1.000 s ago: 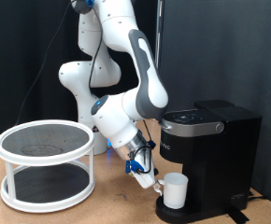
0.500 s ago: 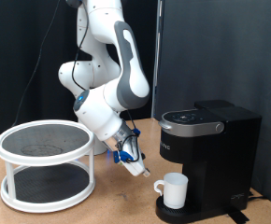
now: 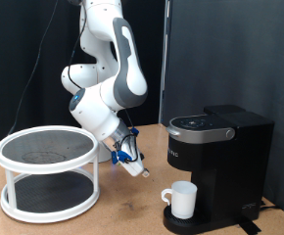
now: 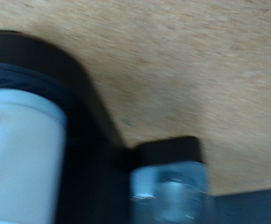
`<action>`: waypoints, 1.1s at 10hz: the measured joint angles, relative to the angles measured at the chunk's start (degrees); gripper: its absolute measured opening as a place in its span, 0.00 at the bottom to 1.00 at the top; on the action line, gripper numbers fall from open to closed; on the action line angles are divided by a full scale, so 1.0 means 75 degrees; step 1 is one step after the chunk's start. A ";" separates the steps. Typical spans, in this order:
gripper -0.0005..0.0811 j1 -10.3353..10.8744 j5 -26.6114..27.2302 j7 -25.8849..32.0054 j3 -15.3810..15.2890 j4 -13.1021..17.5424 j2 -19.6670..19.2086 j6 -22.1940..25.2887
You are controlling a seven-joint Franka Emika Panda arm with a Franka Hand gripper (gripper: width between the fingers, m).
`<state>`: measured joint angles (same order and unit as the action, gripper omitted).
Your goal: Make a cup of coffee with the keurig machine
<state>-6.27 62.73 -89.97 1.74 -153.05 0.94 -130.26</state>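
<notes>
The white cup [image 3: 184, 199] stands upright on the round drip tray under the spout of the black keurig machine [image 3: 220, 147], its handle towards the exterior view's left. The machine's lid is down. My gripper [image 3: 136, 166] hangs empty above the table, to the exterior view's left of the cup and well apart from it, fingers tilted down towards the machine. The wrist view is blurred: it shows the cup [image 4: 19, 159], the dark tray rim [image 4: 84, 112] and one finger [image 4: 168, 187] over the wooden table.
A white round two-tier rack [image 3: 49, 171] with dark mesh shelves stands on the wooden table [image 3: 132, 211] at the exterior view's left. A black curtain hangs behind the machine. The arm's base stands behind the rack.
My gripper has let go of the cup and drawn back up and to the exterior view's left. The cup stays on the drip tray.
</notes>
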 joint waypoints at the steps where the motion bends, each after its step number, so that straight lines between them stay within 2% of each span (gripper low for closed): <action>1: 0.91 -0.0040 -0.0054 0.0174 0.0035 -0.0181 0.0196 0.0326; 5: 0.91 -0.0156 0.0009 0.1109 0.0307 -0.0715 0.1328 0.1570; 10: 0.91 -0.0259 0.0161 0.0897 0.0712 -0.0978 0.2755 0.2916; 11: 0.91 -0.0259 0.0067 0.0898 0.0686 -0.0959 0.2723 0.2888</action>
<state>-8.21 63.23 -83.23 6.89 -160.24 21.36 -108.61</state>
